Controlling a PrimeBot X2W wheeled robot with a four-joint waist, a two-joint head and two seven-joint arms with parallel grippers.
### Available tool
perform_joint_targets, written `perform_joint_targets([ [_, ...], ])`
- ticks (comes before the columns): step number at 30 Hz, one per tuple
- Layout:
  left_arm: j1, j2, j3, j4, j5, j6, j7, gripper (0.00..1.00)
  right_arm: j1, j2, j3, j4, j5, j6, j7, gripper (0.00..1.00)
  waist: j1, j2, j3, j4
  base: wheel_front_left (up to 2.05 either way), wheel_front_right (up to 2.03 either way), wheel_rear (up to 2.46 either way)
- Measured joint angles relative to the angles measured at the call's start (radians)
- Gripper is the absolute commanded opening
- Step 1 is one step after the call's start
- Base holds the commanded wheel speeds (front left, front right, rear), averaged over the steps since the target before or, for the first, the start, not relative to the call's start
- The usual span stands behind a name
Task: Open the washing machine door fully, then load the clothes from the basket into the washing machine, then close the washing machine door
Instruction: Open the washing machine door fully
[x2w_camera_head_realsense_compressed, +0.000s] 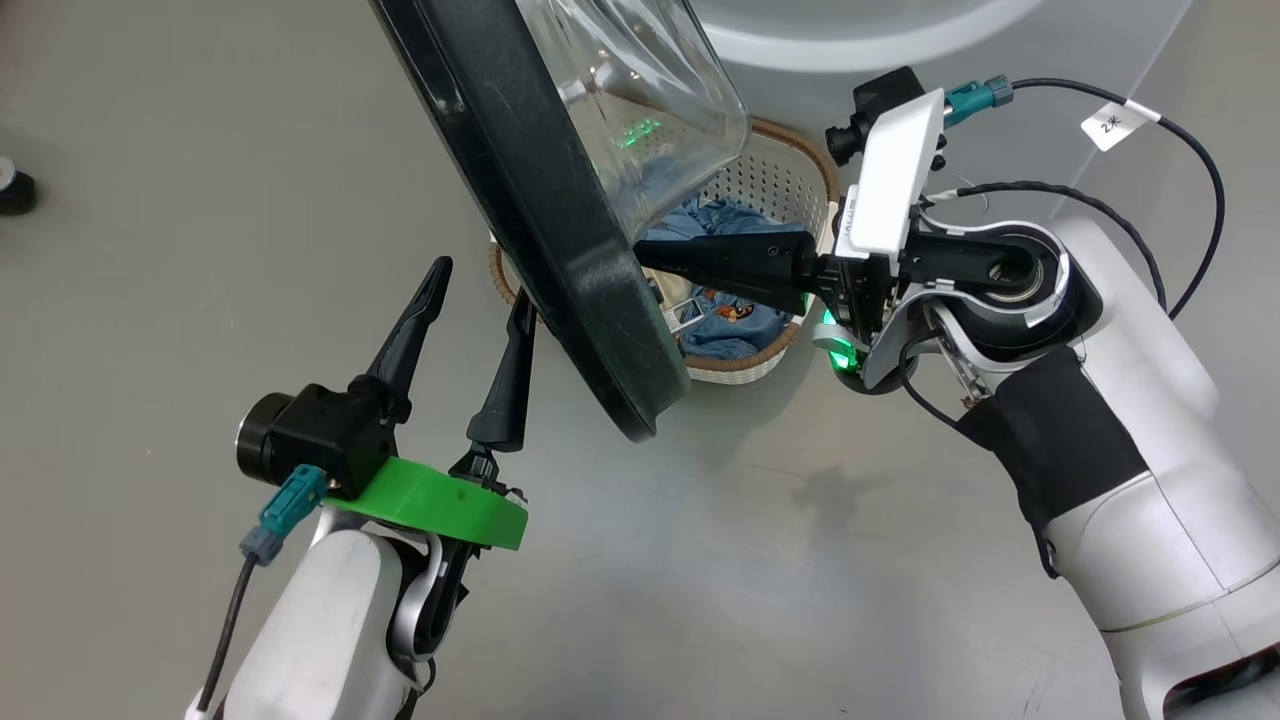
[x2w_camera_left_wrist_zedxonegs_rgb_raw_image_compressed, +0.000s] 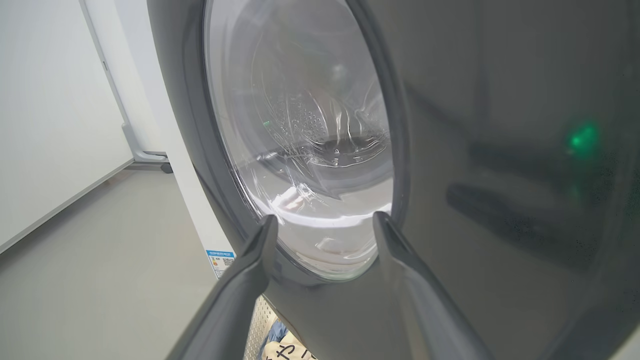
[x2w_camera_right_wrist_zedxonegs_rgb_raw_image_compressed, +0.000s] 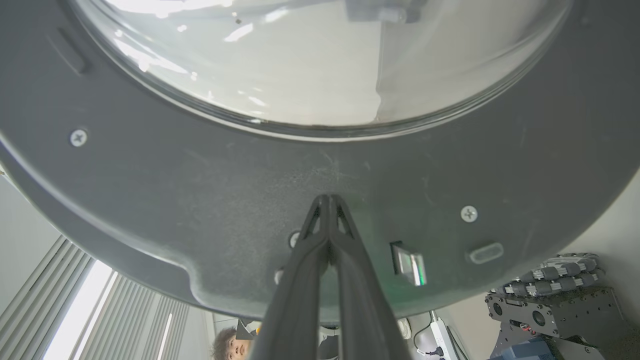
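The washing machine door (x2w_camera_head_realsense_compressed: 560, 250) stands partly swung out, its black rim edge-on to me and the clear porthole (x2w_camera_head_realsense_compressed: 640, 90) bulging toward the white washing machine (x2w_camera_head_realsense_compressed: 850, 30). My right gripper (x2w_camera_head_realsense_compressed: 648, 258) is shut, empty, its tips (x2w_camera_right_wrist_zedxonegs_rgb_raw_image_compressed: 327, 200) against the door's grey inner face (x2w_camera_right_wrist_zedxonegs_rgb_raw_image_compressed: 200, 200) below the glass. On the door's outer side, my left gripper (x2w_camera_head_realsense_compressed: 478, 300) is open with nothing in it, facing the glossy door (x2w_camera_left_wrist_zedxonegs_rgb_raw_image_compressed: 500, 150) and porthole (x2w_camera_left_wrist_zedxonegs_rgb_raw_image_compressed: 300, 140). Behind the door, on the floor, the basket (x2w_camera_head_realsense_compressed: 780, 170) holds the blue clothes (x2w_camera_head_realsense_compressed: 740, 320).
A blue label (x2w_camera_left_wrist_zedxonegs_rgb_raw_image_compressed: 220, 257) marks the washer's lower corner. The door latch (x2w_camera_right_wrist_zedxonegs_rgb_raw_image_compressed: 410, 262) sits right of my right fingers. A person's head (x2w_camera_right_wrist_zedxonegs_rgb_raw_image_compressed: 227, 345) shows beyond the door's edge, and robot hardware (x2w_camera_right_wrist_zedxonegs_rgb_raw_image_compressed: 550, 300) stands at the lower right. A dark object (x2w_camera_head_realsense_compressed: 15, 190) lies at the far left.
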Motion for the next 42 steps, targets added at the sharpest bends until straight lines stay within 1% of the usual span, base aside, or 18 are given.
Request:
perform_joint_targets([
  [13,0.016,0.0,0.002,0.006,-0.003,0.0,0.0,1.0,0.017,0.001,0.031,0.001,0.031,0.0,-0.051,0.0,0.0,0.0,-0.024,0.013,0.0,0.0,0.0],
  [19,0.018,0.0,0.022,0.01,-0.002,0.0,0.0,1.0,0.017,0.002,0.035,0.001,0.034,0.0,-0.071,0.0,0.0,0.0,-0.032,0.009,0.0,0.0,0.0],
  [33,0.033,0.001,0.07,0.036,0.024,0.0,0.0,1.0,0.04,0.012,0.001,-0.004,0.052,0.0,-0.124,0.0,0.0001,0.0,-0.09,-0.03,0.0,0.0,0.0],
  [36,0.042,0.002,0.075,0.042,0.028,0.0,0.0,1.0,0.058,0.014,-0.007,-0.003,0.052,0.004,-0.133,0.0,0.0001,0.0,-0.108,-0.043,0.0,0.0,0.0],
  [38,0.048,0.007,0.088,0.046,0.038,0.0,0.0,1.0,0.071,0.014,-0.007,-0.002,0.052,0.012,-0.137,0.0,0.0,0.0,-0.121,-0.052,0.0,0.0,0.0],
  [39,0.052,0.011,0.093,0.049,0.043,0.0,0.0,1.0,0.078,0.014,-0.008,0.0,0.052,0.015,-0.141,0.06,0.0,0.0,-0.128,-0.057,0.0,0.0,0.0],
  [40,0.056,0.016,0.098,0.052,0.046,0.0,0.0,1.0,0.084,0.014,-0.009,0.002,0.052,0.02,-0.142,0.19,0.0001,0.0,-0.135,-0.062,0.0,0.0,0.0],
  [41,0.061,0.022,0.101,0.055,0.049,0.0,0.0,1.0,0.092,0.014,-0.012,0.002,0.052,0.021,-0.15,0.39,0.0,0.0,-0.143,-0.067,0.0,0.0,0.0],
  [42,0.066,0.026,0.103,0.059,0.05,0.0,0.0,1.0,0.099,0.014,-0.015,0.004,0.052,0.024,-0.158,0.56,0.0,0.0,-0.15,-0.072,0.0,0.0,0.0],
])
